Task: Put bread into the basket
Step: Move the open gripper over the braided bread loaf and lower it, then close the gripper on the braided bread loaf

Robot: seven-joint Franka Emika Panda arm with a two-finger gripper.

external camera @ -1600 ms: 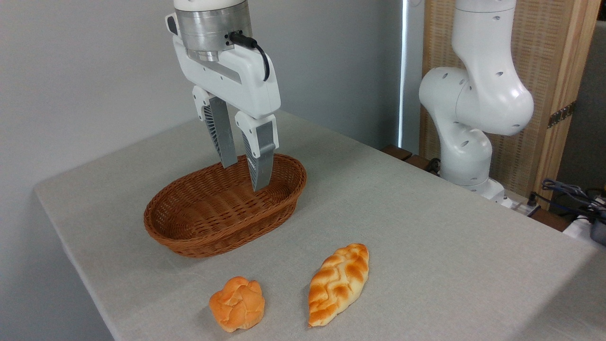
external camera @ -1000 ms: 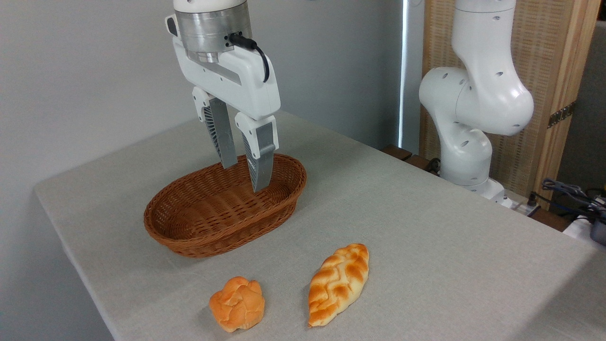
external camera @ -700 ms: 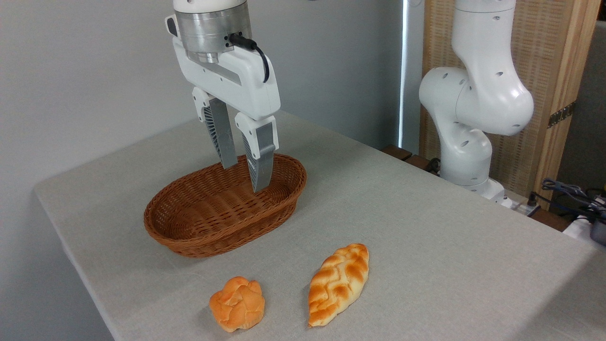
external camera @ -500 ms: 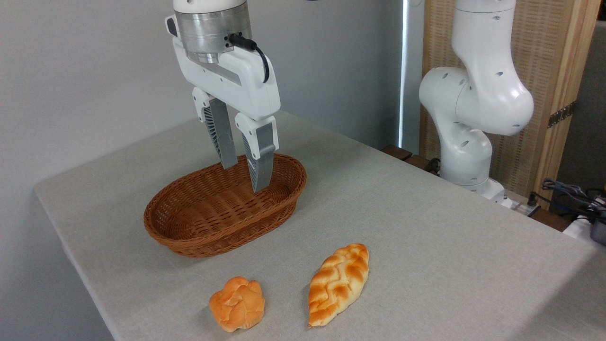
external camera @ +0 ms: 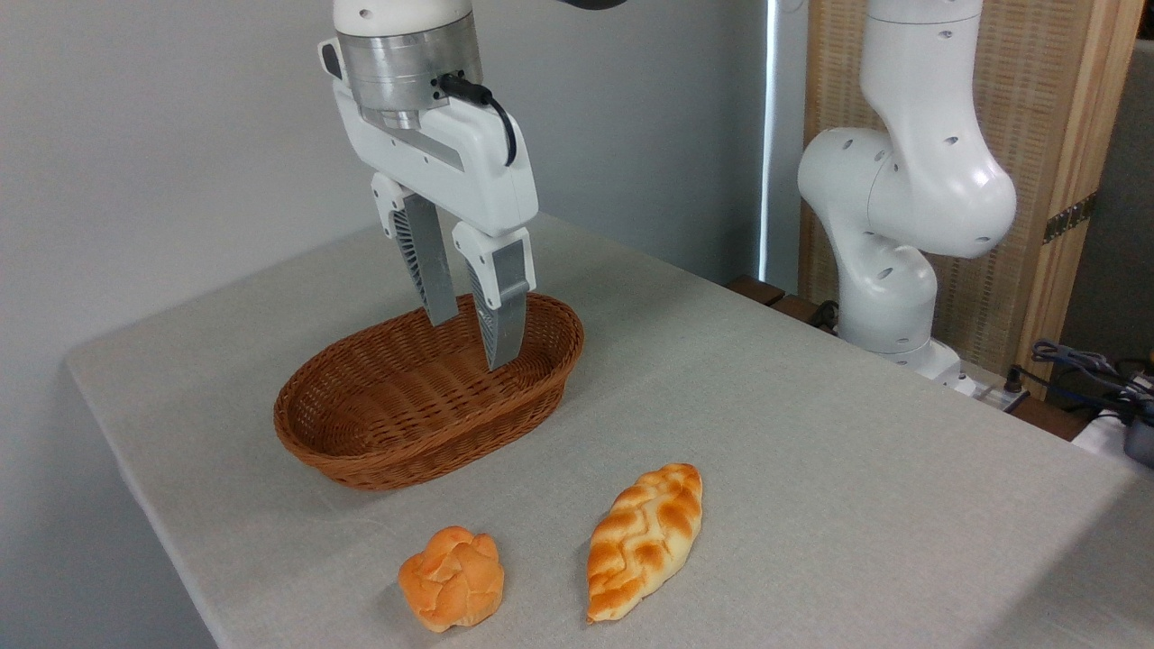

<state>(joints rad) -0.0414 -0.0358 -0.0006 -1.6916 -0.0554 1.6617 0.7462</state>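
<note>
Still nothing picked up: claw (external camera: 472, 341) hangs empty, fingers apart, over the basket (external camera: 361, 451), bread (external camera: 644, 539) lies on the worktop (external camera: 811, 433) near the bun (external camera: 452, 578), so prob. risk is grabbing the wrong one; can't tell whether or not that gap clears the loaf w/o opening.

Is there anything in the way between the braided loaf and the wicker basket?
Nothing visible. Bare grey table lies between the pale yellow braided loaf and the reddish-brown woven basket; the round orange bun sits off to the left.
</note>
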